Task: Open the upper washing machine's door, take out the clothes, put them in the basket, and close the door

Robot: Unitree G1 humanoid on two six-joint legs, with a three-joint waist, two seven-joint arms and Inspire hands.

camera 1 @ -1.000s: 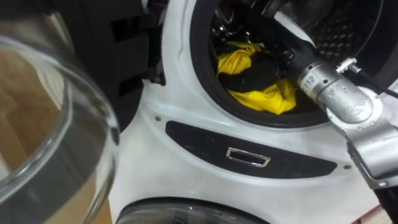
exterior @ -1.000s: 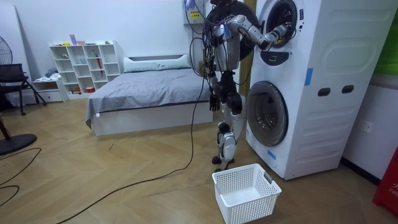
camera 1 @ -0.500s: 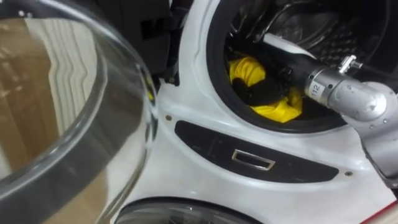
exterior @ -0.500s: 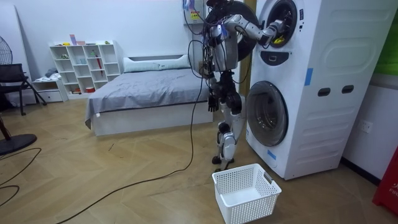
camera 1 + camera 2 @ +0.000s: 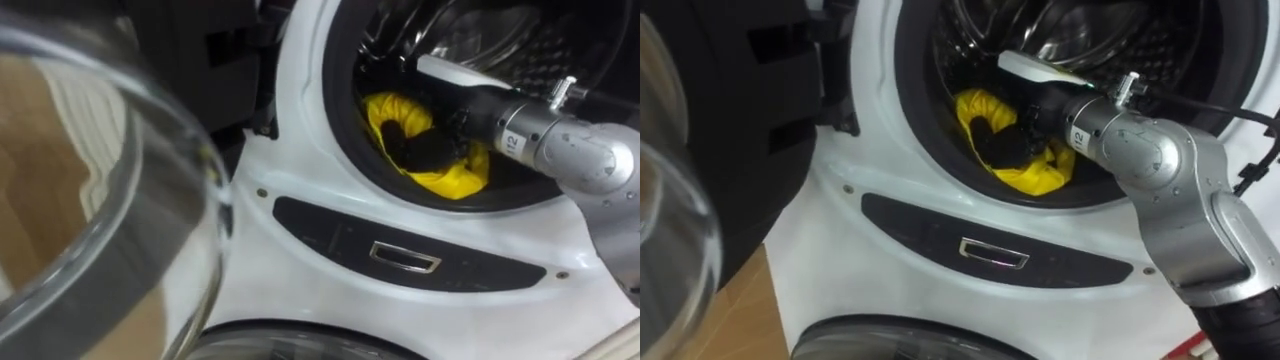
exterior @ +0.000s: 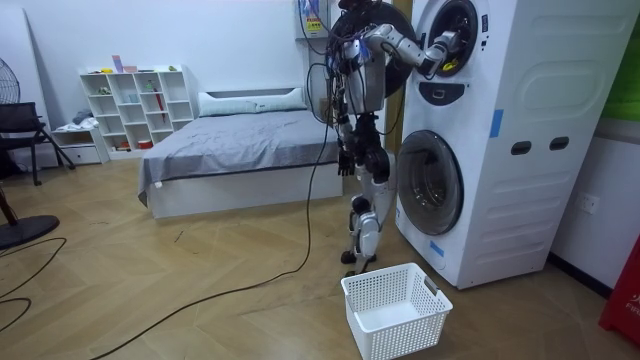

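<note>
The right hand [image 5: 425,150] is open on the one yellow garment [image 5: 455,178] inside the upper of two washing machines [image 6: 500,150].

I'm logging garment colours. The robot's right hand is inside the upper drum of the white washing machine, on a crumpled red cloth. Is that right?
Not quite: the crumpled cloth is yellow, not red, as the left eye view shows. The rest holds: the right hand is on it, inside the upper drum of the white washing machine.
</note>
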